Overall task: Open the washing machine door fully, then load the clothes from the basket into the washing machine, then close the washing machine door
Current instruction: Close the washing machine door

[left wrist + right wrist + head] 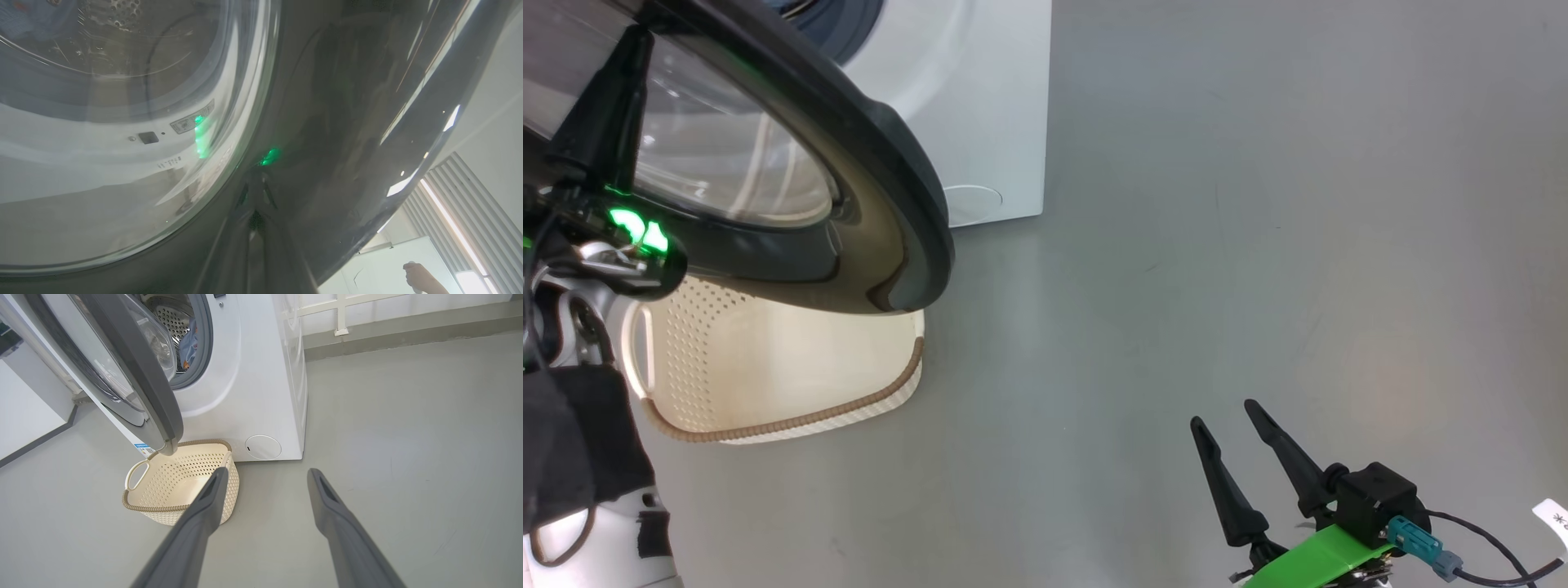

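The washing machine door [907, 204] runs off the head view's top and left edges; it covers the far part of the basket [768, 376] and much of the washing machine [996, 122], whose drum opening is a sliver at the top edge; in the left wrist view the left gripper [256, 216] is a dark blur against the door's black ring, and contact cannot be told; a person's hand [421, 277] is cut off by the bottom edge; in the right wrist view the clothes [188, 347] are a blue scrap past the door's rim; the label sticker [144, 449] is half hidden, its print unreadable; one finger of the right gripper [266, 470] covers the basket's near corner.
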Controlling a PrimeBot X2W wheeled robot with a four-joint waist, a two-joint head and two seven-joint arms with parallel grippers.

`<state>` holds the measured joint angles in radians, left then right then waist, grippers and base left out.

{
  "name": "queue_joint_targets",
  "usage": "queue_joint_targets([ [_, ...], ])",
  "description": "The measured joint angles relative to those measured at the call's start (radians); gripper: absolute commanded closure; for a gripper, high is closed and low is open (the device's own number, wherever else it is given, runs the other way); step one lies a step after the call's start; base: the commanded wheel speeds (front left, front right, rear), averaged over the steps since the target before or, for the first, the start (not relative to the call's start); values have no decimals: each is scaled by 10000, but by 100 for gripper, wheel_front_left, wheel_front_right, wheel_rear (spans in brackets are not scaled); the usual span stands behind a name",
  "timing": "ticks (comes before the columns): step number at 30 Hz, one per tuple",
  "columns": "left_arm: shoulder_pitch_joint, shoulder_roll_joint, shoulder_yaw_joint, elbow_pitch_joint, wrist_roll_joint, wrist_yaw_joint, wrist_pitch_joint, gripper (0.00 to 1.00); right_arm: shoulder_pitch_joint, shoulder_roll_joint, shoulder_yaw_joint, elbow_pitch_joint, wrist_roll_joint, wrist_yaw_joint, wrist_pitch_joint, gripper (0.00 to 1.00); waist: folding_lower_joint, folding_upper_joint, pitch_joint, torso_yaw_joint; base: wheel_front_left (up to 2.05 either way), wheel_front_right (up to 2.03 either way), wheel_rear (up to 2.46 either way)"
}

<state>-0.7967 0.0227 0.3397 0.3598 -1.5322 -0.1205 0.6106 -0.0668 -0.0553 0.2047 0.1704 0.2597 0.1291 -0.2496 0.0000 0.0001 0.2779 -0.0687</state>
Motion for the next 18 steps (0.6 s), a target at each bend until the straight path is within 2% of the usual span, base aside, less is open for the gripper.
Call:
queue_joint_targets([
  [12, 25, 82, 104, -4, 245, 0, -596, 100, 0, 0, -228, 42, 0, 0, 0, 0, 0, 0, -312, 196, 0, 0, 0],
  [18, 602, 259, 100, -322, 706, -2, -1271, 100, 5, 4, -199, 144, 86, 0, 0, 0, 0, 0, -784, 389, 0, 0, 0],
])
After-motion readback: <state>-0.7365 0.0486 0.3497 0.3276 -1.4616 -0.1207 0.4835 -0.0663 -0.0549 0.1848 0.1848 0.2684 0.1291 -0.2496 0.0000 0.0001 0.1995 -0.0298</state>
